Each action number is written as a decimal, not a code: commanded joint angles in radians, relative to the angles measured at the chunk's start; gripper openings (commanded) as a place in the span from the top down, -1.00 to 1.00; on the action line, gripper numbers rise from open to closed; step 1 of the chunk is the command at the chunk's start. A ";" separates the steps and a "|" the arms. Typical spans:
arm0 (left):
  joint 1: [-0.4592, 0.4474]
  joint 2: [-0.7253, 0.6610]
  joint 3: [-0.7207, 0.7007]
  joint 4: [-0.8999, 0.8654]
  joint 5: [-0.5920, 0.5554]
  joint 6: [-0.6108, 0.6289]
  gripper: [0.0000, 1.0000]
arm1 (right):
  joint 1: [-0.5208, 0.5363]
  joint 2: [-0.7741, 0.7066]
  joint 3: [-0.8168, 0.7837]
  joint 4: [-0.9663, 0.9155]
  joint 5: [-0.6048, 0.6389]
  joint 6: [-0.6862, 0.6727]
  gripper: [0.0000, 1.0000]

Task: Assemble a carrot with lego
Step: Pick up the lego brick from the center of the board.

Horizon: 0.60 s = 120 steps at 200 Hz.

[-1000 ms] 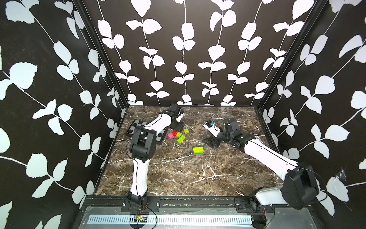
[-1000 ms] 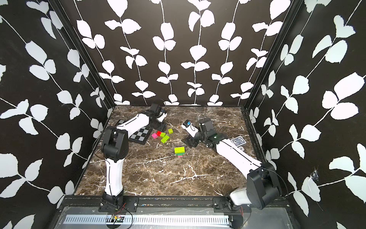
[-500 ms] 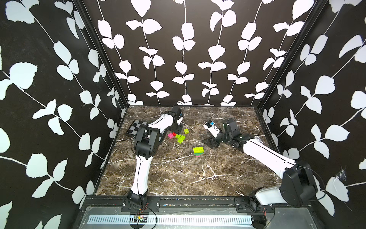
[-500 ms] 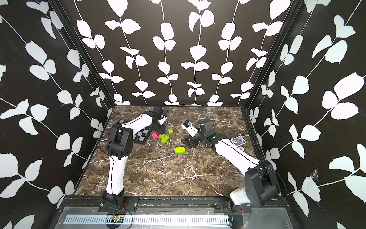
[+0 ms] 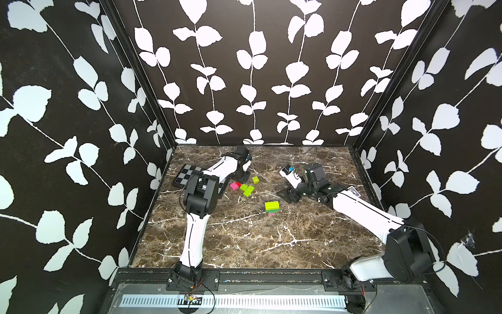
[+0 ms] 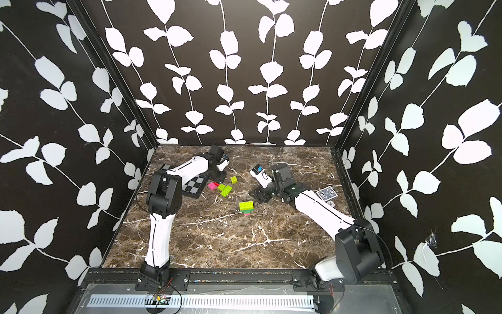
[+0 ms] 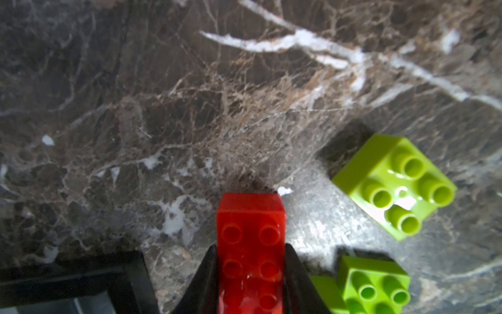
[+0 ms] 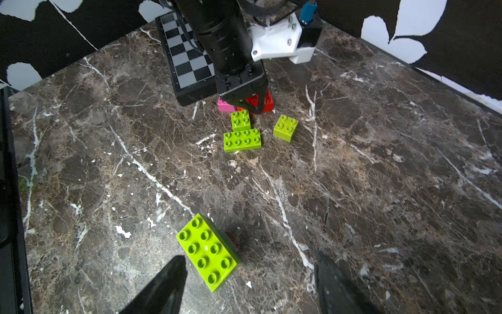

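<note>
My left gripper (image 7: 251, 247) is shut on a red lego brick (image 7: 251, 233), studs up, low over the marble by the loose pile. In both top views the left gripper (image 5: 242, 178) stands at the back left, beside a pink brick (image 5: 233, 186) and lime bricks (image 5: 248, 190). The carrot (image 5: 272, 207) is a short stack in mid-table, a lime brick over green and pink layers. My right gripper (image 8: 248, 261) is open just behind the carrot (image 8: 207, 251) and does not touch it. The right wrist view also shows the left gripper (image 8: 251, 107) on the red brick (image 8: 267, 102).
A black-and-grey checkered board (image 5: 187, 175) lies at the back left, just left of the left gripper. A deck of cards (image 6: 327, 194) sits by the right wall. One lime brick (image 8: 285, 127) lies apart from the pile. Dark patterned walls enclose the marble table (image 5: 244, 239).
The left gripper's jaws have closed on the red brick, and its arm has shifted slightly toward the pile. The right arm has hardly moved.
</note>
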 commanded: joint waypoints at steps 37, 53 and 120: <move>-0.003 -0.327 -0.155 0.140 0.095 0.013 0.70 | -0.068 -0.222 -0.176 0.139 0.229 0.250 -0.59; -0.033 -0.463 -0.264 0.164 0.185 0.051 0.75 | -0.089 -0.284 -0.207 0.129 0.317 0.307 -0.62; -0.276 -0.688 -0.326 -0.135 0.351 0.448 0.76 | -0.212 -0.397 -0.286 0.090 0.471 0.401 -0.67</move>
